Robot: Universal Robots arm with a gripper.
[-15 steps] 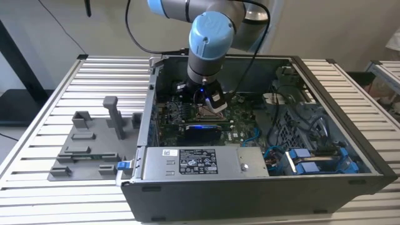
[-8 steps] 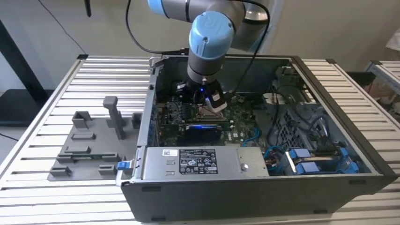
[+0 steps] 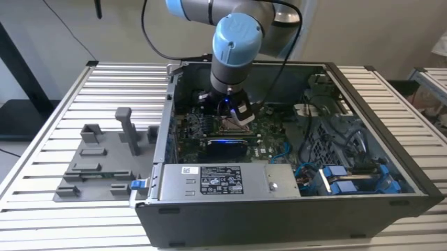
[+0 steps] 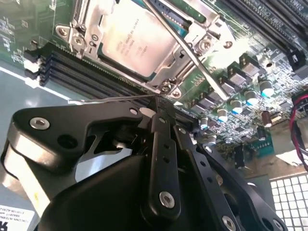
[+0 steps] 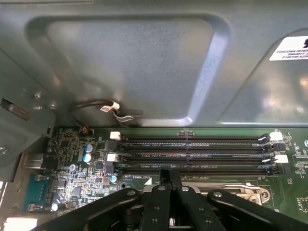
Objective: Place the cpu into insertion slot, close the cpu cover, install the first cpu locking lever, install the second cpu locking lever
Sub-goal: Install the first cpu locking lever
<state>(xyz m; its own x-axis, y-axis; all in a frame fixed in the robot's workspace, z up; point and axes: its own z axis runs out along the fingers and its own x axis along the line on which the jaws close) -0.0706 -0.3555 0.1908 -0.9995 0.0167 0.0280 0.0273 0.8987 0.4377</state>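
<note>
The cpu (image 4: 137,43), a flat square with a silver-grey top, lies in its socket on the green board. The cpu cover (image 4: 193,34), a thin metal frame, lies flat around it. One locking lever (image 4: 195,55), a thin rod, runs slantwise along the cover's edge. A second thin lever (image 4: 113,99) stretches along the socket's other side, its end meeting my fingertips. My gripper (image 4: 157,103) is shut, its black fingers pressed together just beside the socket. From outside, the gripper (image 3: 234,112) reaches down into the open computer case over the socket (image 3: 229,125).
Black memory slots (image 5: 192,149) lie beside the socket, with capacitors (image 4: 250,98) on the other side. The grey case wall (image 5: 130,62) rises behind the board. A white-labelled power-supply box (image 3: 223,180) and blue cables (image 3: 335,178) fill the case's front. A grey fixture (image 3: 98,157) stands on the exterior view's left.
</note>
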